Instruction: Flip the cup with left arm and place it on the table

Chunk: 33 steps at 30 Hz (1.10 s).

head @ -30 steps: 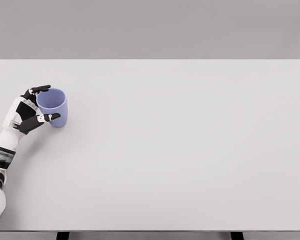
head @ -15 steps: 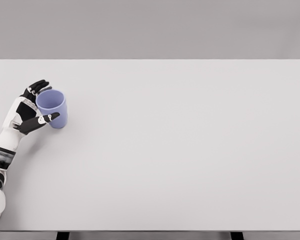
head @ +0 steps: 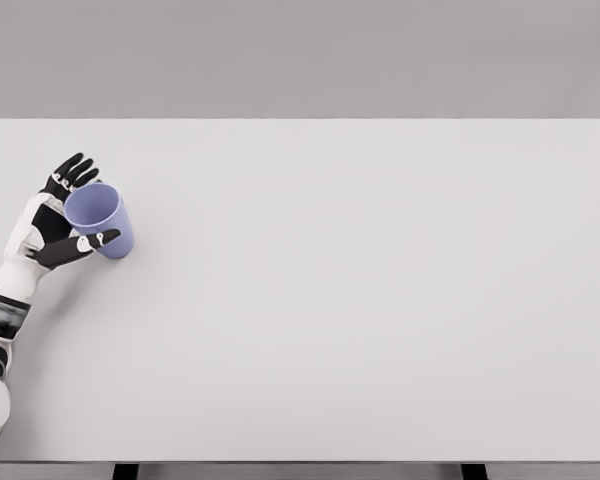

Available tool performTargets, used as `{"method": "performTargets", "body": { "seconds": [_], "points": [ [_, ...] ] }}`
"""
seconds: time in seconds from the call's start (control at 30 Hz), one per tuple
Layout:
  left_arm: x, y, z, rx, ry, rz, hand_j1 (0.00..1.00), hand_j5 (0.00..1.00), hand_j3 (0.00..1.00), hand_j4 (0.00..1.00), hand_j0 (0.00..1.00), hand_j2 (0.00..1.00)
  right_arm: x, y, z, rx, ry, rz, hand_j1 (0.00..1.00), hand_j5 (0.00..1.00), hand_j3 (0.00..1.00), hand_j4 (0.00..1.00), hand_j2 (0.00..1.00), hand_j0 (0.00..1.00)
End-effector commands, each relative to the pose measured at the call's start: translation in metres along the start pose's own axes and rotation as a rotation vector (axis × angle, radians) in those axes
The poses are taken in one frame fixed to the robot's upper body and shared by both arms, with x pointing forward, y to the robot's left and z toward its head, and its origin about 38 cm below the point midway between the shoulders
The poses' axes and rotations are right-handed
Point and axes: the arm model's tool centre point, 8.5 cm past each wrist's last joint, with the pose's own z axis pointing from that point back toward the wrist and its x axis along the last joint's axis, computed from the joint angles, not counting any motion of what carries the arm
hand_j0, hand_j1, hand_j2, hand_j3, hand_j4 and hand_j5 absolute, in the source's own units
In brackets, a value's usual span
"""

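A simulated test scene: bare white table (head: 380,300), featureless grey backdrop (head: 300,55).

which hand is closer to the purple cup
Left. The left hand is right beside the cup, with its thumb across the front and its fingers spread behind the rim. The right hand is not in view.

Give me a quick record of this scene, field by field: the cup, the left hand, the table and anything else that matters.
cup: lilac cup, mouth up and leaning toward the hand, base on the table near the left edge
left hand: left hand beside the cup, fingers spread behind the rim, thumb across the cup's front
grasp: looks loosened; contact at the thumb cannot be settled
right arm: not in view
table: white table, seen from the head view
task state: cup appears mouth up on the table
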Motion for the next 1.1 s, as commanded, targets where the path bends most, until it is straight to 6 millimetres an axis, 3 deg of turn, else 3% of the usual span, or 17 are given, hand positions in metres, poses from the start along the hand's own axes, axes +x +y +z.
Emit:
{"method": "performTargets", "body": {
  "seconds": [0.0, 0.4, 0.73, 0.93, 1.07],
  "points": [
    [0.003, 0.001, -0.001, -0.001, -0.009, -0.001, 0.99, 0.99, 0.99, 0.99, 0.99, 0.99, 0.000, 0.000, 0.000, 0.000, 0.000, 0.000, 1.00, 1.00, 1.00, 1.00, 1.00, 1.00],
    [0.009, 0.005, 0.003, 0.003, -0.016, -0.016, 1.00, 1.00, 1.00, 1.00, 1.00, 1.00, 0.000, 0.000, 0.000, 0.000, 0.000, 0.000, 1.00, 1.00, 1.00, 1.00, 1.00, 1.00],
    [0.018, 0.023, 0.014, 0.022, -0.007, -0.048, 1.00, 1.00, 1.00, 1.00, 1.00, 1.00, 0.000, 0.000, 0.000, 0.000, 0.000, 0.000, 1.00, 1.00, 1.00, 1.00, 1.00, 1.00],
    [0.045, 0.034, 0.032, 0.006, -0.031, -0.103, 1.00, 1.00, 1.00, 1.00, 1.00, 1.00, 0.000, 0.000, 0.000, 0.000, 0.000, 0.000, 1.00, 1.00, 1.00, 1.00, 1.00, 1.00],
    [0.082, 0.042, 0.023, -0.053, -0.071, -0.193, 1.00, 1.00, 1.00, 1.00, 1.00, 1.00, 0.000, 0.000, 0.000, 0.000, 0.000, 0.000, 1.00, 1.00, 1.00, 1.00, 1.00, 1.00]
  ]
}}
